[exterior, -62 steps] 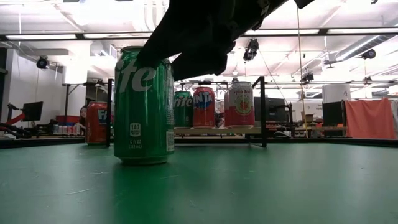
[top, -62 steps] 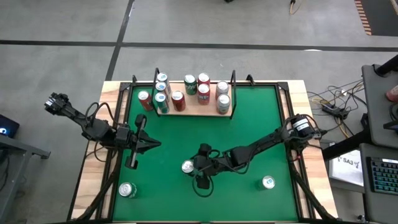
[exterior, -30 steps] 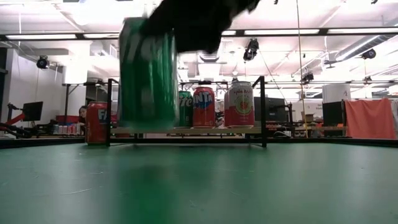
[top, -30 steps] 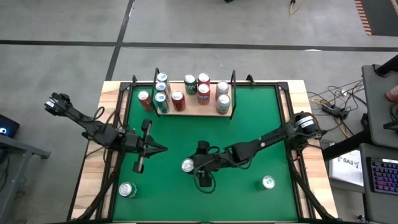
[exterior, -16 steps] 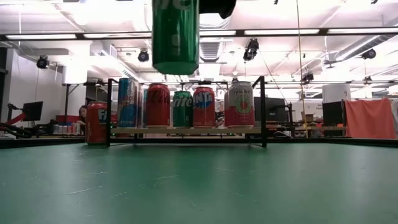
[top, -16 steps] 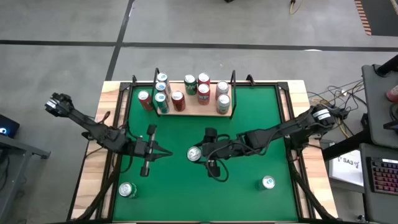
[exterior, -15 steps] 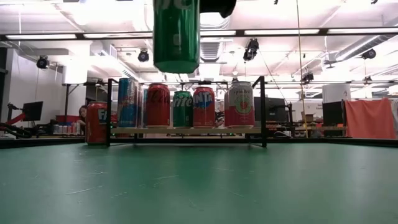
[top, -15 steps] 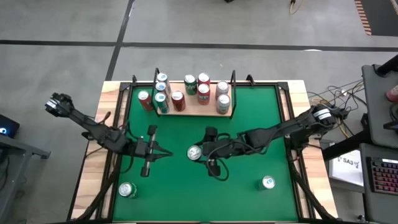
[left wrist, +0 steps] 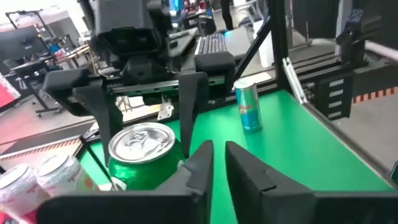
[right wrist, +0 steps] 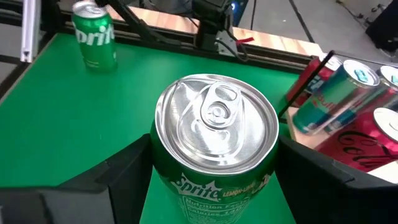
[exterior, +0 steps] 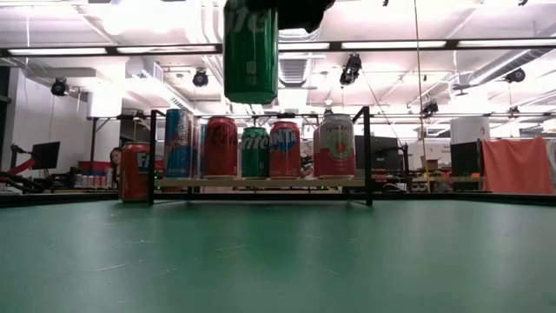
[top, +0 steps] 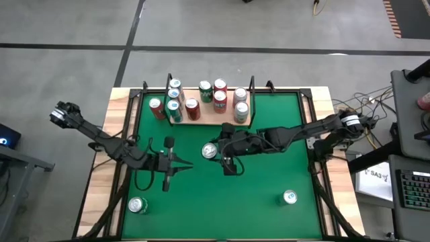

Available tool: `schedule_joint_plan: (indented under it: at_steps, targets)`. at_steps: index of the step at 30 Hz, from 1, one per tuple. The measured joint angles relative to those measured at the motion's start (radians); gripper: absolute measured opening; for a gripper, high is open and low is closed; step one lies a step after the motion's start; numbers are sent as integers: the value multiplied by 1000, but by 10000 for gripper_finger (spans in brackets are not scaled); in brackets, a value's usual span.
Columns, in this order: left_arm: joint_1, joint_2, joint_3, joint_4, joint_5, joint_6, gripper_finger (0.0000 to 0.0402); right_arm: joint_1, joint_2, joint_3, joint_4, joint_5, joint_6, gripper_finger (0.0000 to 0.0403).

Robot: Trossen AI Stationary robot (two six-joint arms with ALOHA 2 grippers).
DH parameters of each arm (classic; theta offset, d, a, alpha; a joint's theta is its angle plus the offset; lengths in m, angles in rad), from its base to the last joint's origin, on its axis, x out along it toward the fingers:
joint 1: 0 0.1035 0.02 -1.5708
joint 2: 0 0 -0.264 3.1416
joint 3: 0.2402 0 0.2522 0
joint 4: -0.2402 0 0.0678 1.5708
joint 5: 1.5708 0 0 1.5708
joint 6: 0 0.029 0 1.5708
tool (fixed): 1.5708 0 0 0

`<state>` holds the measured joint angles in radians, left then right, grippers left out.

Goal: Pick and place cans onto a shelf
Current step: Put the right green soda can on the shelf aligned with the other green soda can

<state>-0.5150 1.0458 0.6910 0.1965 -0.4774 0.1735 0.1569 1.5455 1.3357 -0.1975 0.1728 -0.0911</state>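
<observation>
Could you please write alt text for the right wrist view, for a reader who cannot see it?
A green soda can with a silver top is gripped between the right gripper's two dark fingers, above the green table. Another green can stands farther off, and more cans sit on the shelf at the edge.

Right claw [top: 213, 152] aloft; left claw [top: 180, 166] shut.

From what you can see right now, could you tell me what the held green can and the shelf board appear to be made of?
The green can in the right hand looks like thin aluminium: shiny bare silver lid with pull tab, glossy printed body. The shelf board looks like pale unpainted wood, possibly plywood, with thin black wire uprights.
</observation>
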Motion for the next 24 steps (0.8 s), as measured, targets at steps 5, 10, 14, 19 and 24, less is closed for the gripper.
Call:
schedule_joint_plan:
  at_steps: [5, 10, 14, 19, 24]
  targets:
    - [29, -1, 0, -45, -1, -6, 88, -56, 0, 0, 1, -81, -7, 282]
    - [82, 4, -20, -51, -11, -27, 173, -82, 0, 0, 0, -96, -25, 282]
    - [140, 10, -71, -9, -42, -33, 236, -92, 0, 0, 0, -100, -33, 282]
    - [209, 10, -160, 148, -44, -46, 290, -105, 0, 13, -5, -99, -28, 282]
    - [239, 27, -243, 320, -36, -81, 314, -110, 0, 37, -4, -96, -27, 282]
